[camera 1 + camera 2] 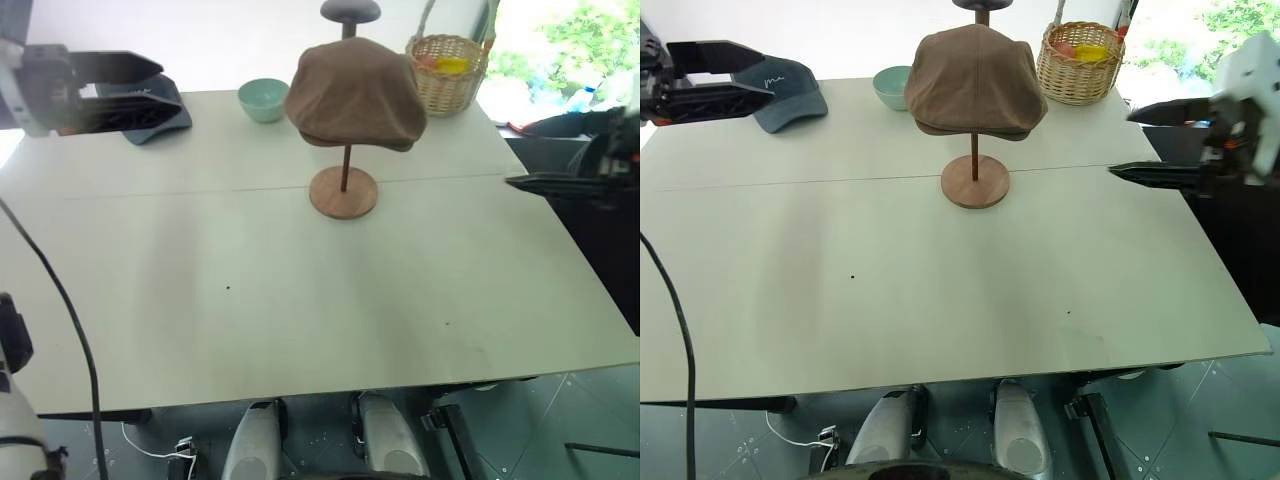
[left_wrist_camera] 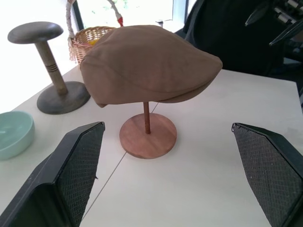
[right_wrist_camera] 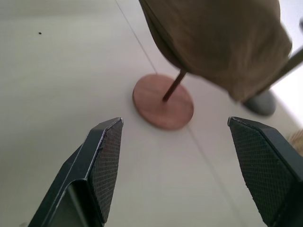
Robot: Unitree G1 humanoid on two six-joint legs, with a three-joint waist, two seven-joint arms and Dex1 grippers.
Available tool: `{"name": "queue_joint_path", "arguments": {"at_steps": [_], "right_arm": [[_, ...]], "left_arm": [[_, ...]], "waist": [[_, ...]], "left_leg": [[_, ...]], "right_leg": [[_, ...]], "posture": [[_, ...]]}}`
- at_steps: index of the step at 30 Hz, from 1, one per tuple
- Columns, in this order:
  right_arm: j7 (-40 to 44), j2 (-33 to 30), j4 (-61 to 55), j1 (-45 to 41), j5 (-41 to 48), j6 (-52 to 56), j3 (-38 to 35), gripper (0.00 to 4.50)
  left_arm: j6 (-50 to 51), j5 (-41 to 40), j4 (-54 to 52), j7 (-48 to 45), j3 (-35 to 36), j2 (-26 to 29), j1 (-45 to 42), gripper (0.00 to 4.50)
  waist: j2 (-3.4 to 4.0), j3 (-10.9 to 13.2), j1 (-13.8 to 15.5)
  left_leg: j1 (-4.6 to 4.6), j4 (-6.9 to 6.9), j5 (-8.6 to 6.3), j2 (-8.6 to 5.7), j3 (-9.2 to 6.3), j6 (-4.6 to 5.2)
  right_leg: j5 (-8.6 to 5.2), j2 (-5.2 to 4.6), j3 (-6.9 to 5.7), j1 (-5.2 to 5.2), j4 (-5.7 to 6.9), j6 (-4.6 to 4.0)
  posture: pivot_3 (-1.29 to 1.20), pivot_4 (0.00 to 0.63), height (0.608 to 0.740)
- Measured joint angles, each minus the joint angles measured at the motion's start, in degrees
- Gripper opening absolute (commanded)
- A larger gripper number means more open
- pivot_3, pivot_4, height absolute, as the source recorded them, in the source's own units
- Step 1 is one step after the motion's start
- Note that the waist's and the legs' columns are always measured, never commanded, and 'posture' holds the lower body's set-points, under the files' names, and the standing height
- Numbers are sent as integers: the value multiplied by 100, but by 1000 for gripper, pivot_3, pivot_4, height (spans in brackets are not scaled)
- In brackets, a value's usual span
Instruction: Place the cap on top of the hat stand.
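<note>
Soft brown fabric flat cap (image 1: 975, 82) sits on top of reddish-brown wooden hat stand (image 1: 975, 183), mid white bench (image 1: 890, 290), overhanging hidden top disc.

Left end effector (image 1: 732, 73) spread, empty, well left of cap. Right end effector (image 1: 1160, 142) spread, empty, well right.

Risks, judged:
- cap sits off-centre, could slide off
- arm swing could clip thin pole, tipping stand

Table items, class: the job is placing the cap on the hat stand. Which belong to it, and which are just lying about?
Job:
brown flat cap, resting on the stand
reddish-brown hat stand

Lying about:
grey baseball cap
pale green bowl
wicker basket
darker stand
</note>
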Motion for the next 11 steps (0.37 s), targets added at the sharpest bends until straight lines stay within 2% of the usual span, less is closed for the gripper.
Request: {"name": "queue_joint_path", "arguments": {"at_steps": [4,11], "right_arm": [[493,259,1073,-1540,-311,511,572,3619],[983,800,2525,-2942,-693,1023,850,3619]], "left_arm": [[4,-13,-81,-102,105,272,187,4500],[235,-141,-399,-78,375,644,426,4500]], "waist": [[9,6,-54],[9,7,6]], "left_leg": [[1,-14,-2,7,19,2],[-50,-11,-4,7,38,6]], "right_leg": [[2,10,23,-21,4,0],[11,10,36,-75,8,21]], "posture": [[0,150,740],[0,150,740]]}}
